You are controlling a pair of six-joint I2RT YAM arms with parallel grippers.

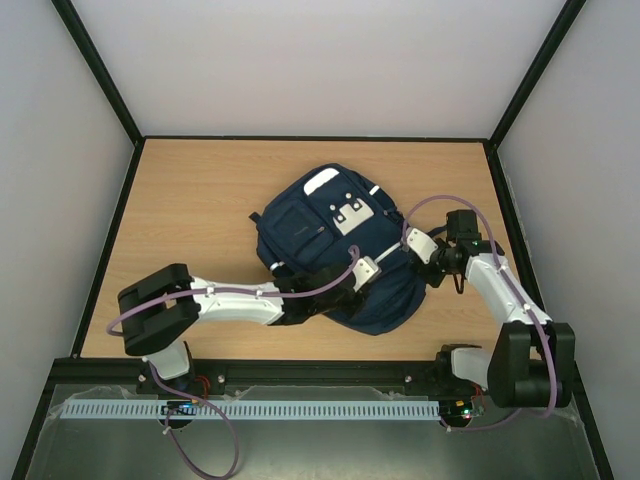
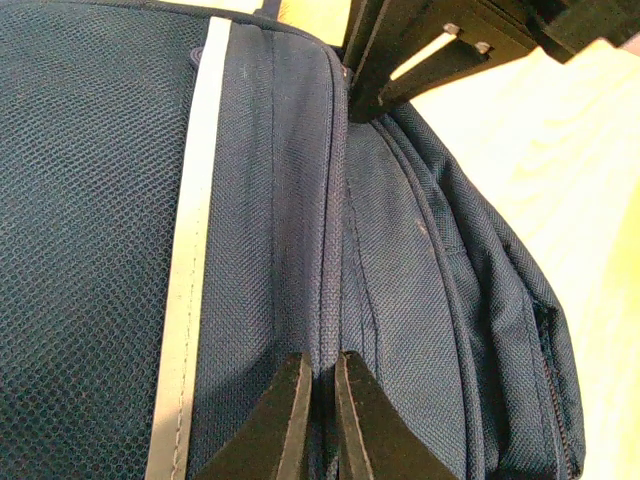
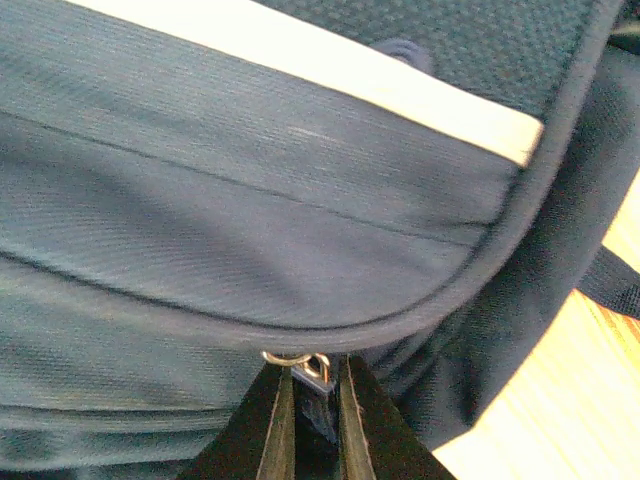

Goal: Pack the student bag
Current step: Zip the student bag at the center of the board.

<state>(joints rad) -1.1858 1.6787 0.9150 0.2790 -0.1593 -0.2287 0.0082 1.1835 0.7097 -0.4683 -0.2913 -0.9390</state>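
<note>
Two arms reach onto one student bag (image 1: 330,250), a navy-blue backpack lying flat near the middle of the wooden tabletop (image 1: 200,200), with its white front patch (image 1: 350,215) facing up. The left arm comes across from the left to the bag's near side, and the right arm bends in from the right.

The left gripper (image 2: 322,365) has its jaws pressed almost together, pinching a raised fabric seam of the bag. The seam runs beside a white reflective stripe (image 2: 190,280) bordering a mesh panel. In the left wrist view, the other arm's black fingers sit farther along that side of the bag, at the top of the view.

The right gripper (image 3: 315,365) has its jaws a narrow slit apart, clamped on a dark zip pull (image 3: 312,375). The pull's small metal ring (image 3: 290,358) shows at the fingertips, just under the curved piped edge of a pocket panel.
</note>
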